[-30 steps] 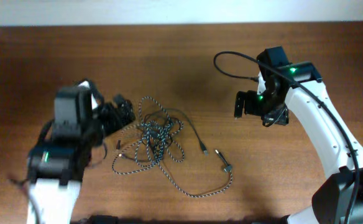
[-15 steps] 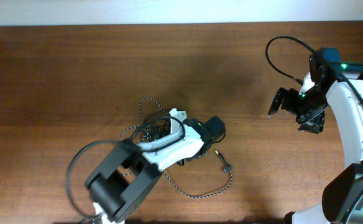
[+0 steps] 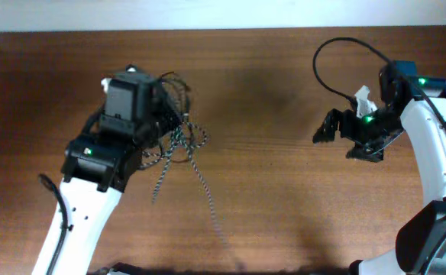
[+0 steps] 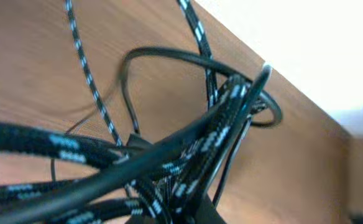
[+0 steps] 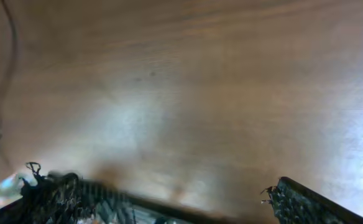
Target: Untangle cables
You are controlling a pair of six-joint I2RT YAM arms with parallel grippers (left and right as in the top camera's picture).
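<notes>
The cables hang as one tangle from my left gripper [image 3: 168, 114] at the back left of the table. The braided black-and-white cable [image 3: 183, 142] trails down and to the right, its loose tail blurred toward the table's front edge. In the left wrist view the braided cable [image 4: 226, 104] and the thinner plain black cable [image 4: 169, 56] cross right over the jaws, which are shut on the bundle at the bottom edge. My right gripper [image 3: 327, 130] hovers apart at the right, open; in the right wrist view its fingers [image 5: 52, 194] stand wide over bare wood.
The wooden table [image 3: 269, 191] ends at a white wall strip along the back. The right arm's own thick black cable [image 3: 337, 44] loops up behind its wrist. My white left arm [image 3: 78, 221] stretches in from the front left.
My left gripper has shut on the tangle and swung from the table's middle to the back left, carrying the cables up with it. The right gripper has shifted slightly left, still open.
</notes>
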